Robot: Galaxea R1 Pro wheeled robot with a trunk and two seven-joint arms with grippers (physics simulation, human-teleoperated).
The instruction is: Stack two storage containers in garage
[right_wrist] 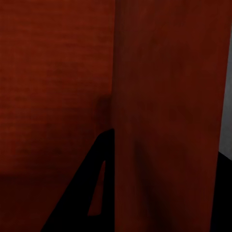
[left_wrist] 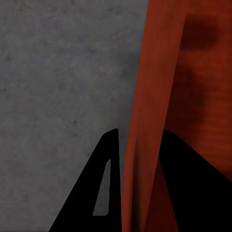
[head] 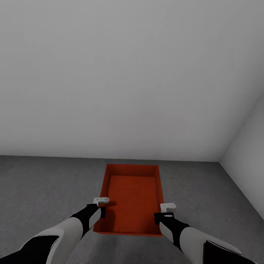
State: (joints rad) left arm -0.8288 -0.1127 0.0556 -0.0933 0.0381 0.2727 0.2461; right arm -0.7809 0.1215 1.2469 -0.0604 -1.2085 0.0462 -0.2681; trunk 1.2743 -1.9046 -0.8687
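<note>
- Nearest me, my two arms reach forward and down, one to each long side of a single orange-red storage container (head: pixel 134 200).
- My left gripper (head: pixel 99 204) sits at the container's left wall, near the end closest to me; my right gripper (head: pixel 167 209) sits at the right wall, roughly level with it.
- On the left wrist camera, the left wall (left_wrist: pixel 145 145) runs up between the two black fingers (left_wrist: pixel 94 193), one outside over the concrete and one inside the bin, so I read that gripper as pinching the wall.
- On the right wrist camera, the right wall (right_wrist: pixel 164 135) stands between the fingers (right_wrist: pixel 84 193) the same way, one inside over the ribbed bottom; it looks pinched on the wall too, though the far finger is mostly hidden.
- The open-topped container is over the floor (head: pixel 44 183); I cannot tell whether it rests on it or hangs just above.
- Beyond it, a plain pale wall (head: pixel 110 80) meets a second wall at a corner on the right.
</note>
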